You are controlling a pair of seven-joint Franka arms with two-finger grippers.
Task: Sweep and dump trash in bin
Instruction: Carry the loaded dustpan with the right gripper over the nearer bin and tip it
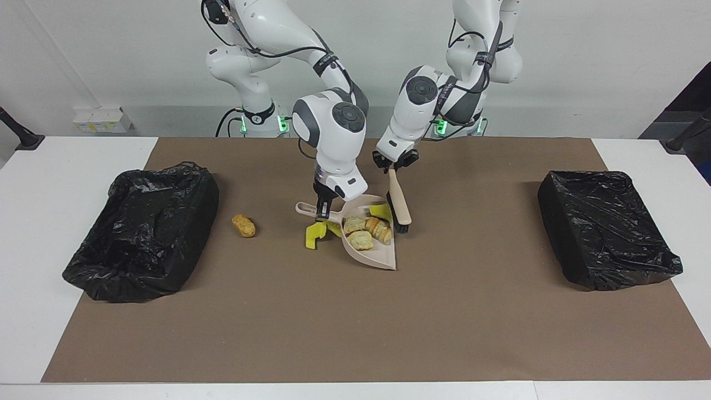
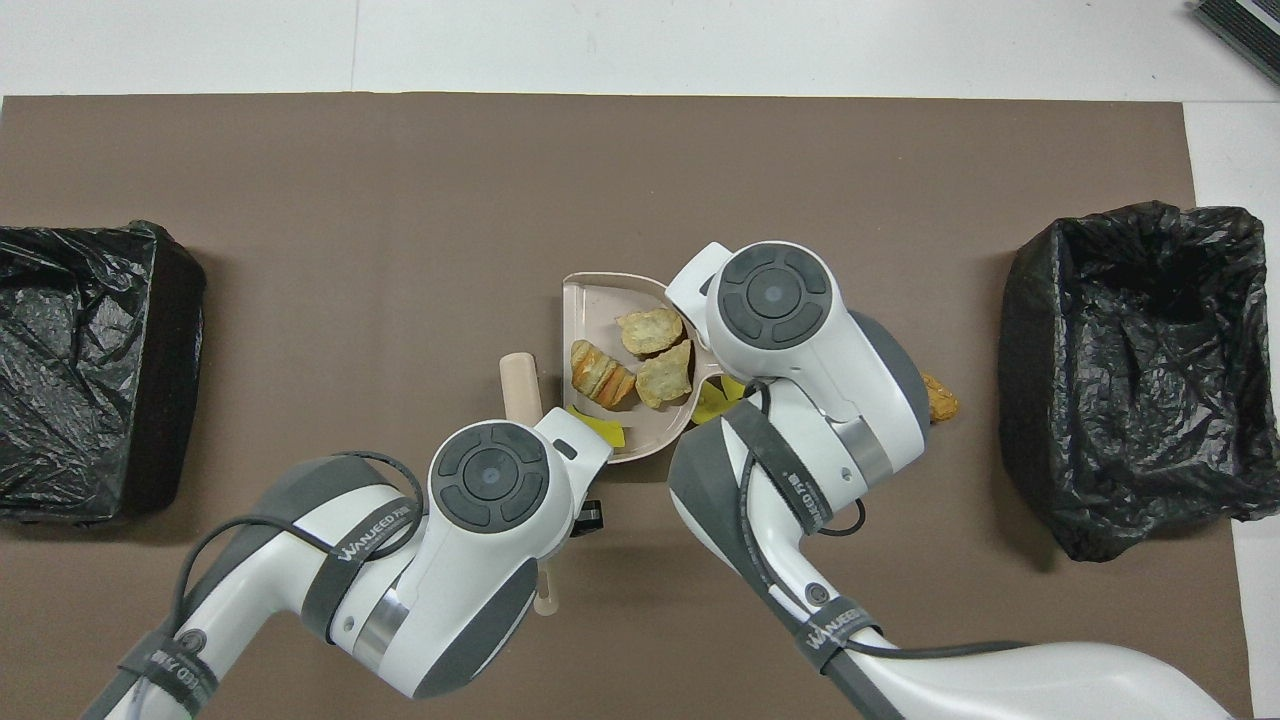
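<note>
The beige dustpan (image 1: 371, 254) (image 2: 590, 298) lies on the brown mat, and my right gripper (image 1: 321, 210) is shut on its handle. In the pan lie three pale bread-like chunks (image 1: 361, 239) (image 2: 650, 330) and a yellow sponge piece (image 1: 380, 211). Another yellow sponge piece (image 1: 313, 234) rests on the mat beside the handle. A golden-brown nugget (image 1: 244, 225) (image 2: 941, 399) lies between the pan and the bin (image 1: 141, 228). My left gripper (image 1: 394, 165) is shut on the beige brush (image 1: 400, 201), whose bristles point down just outside the pan. Both wrists hide their fingers in the overhead view.
Two black-lined bins stand on the mat: one bin (image 2: 1140, 370) at the right arm's end, the other bin (image 1: 605, 228) (image 2: 80, 370) at the left arm's end. The brown mat (image 1: 355, 328) stretches bare from the pan toward the table's edge farthest from the robots.
</note>
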